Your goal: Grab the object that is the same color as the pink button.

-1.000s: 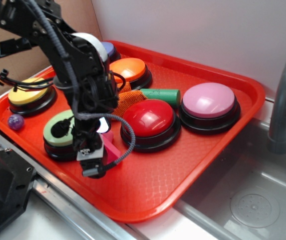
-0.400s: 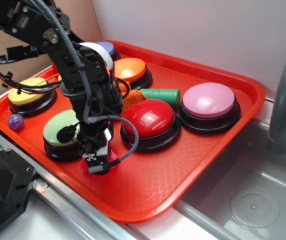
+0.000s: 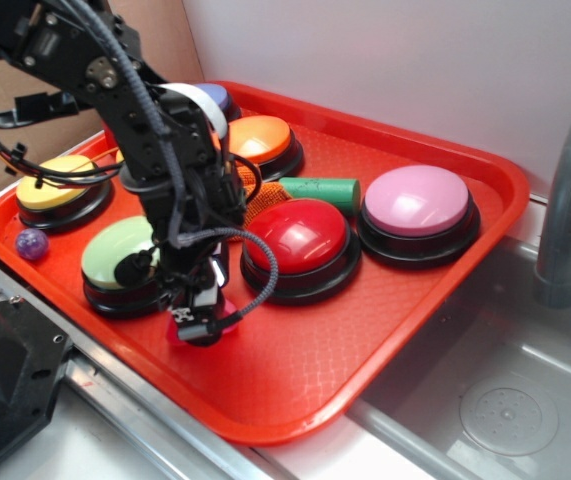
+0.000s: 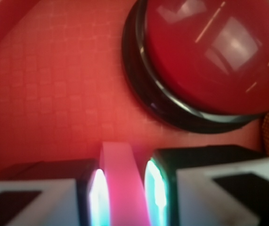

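Note:
The hot-pink object (image 4: 122, 183) sits between my gripper's (image 4: 123, 195) two fingers in the wrist view, and both pads press against its sides. In the exterior view the gripper (image 3: 197, 322) is down on the red tray (image 3: 365, 350) at its front, between the green button (image 3: 115, 262) and the red button (image 3: 295, 240); a bit of the pink object (image 3: 223, 320) shows beside the fingers. The pink button (image 3: 417, 200), with a pale pink dome on a black base, stands at the tray's right, well away from the gripper.
The tray also holds an orange button (image 3: 257, 138), a yellow button (image 3: 57, 182), a purple-blue button (image 3: 215, 97), a green cylinder (image 3: 321, 189), an orange textured piece (image 3: 261, 197) and a small purple ball (image 3: 31, 243). A sink (image 3: 505, 410) with a grey faucet (image 3: 569, 190) lies to the right.
My gripper has moved down to the tray floor and its fingers have come together around the pink object, which stood free beside them a second ago.

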### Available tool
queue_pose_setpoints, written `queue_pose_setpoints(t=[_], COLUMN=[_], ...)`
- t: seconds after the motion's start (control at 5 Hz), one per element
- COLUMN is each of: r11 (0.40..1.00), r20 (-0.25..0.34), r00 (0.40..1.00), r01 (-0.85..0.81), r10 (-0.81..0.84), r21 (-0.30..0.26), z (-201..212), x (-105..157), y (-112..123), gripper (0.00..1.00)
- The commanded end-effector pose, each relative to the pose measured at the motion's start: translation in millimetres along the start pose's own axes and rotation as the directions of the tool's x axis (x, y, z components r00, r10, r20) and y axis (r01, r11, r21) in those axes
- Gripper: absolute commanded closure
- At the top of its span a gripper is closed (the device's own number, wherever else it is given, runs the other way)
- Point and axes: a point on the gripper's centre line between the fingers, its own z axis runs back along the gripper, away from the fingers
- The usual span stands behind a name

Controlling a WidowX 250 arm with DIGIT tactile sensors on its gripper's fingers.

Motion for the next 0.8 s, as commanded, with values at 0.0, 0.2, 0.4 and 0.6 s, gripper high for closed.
queue_pose_setpoints(t=[0.0, 0.2, 0.4, 0.6], r11=[0.995, 0.952, 0.862, 0.762], r20=[0.067, -0.055, -0.048, -0.064], r00=[0.994, 0.951, 0.861, 0.76], r01=[-0.092, -0.3, -0.503, -0.647], r10=[0.089, 0.303, 0.506, 0.646], r21=[0.034, 0.059, 0.057, 0.011], z=[40, 72, 112, 139], x=[14, 15, 8, -9], y=[7, 16, 27, 43], gripper=[1.0, 1.0, 1.0, 1.0])
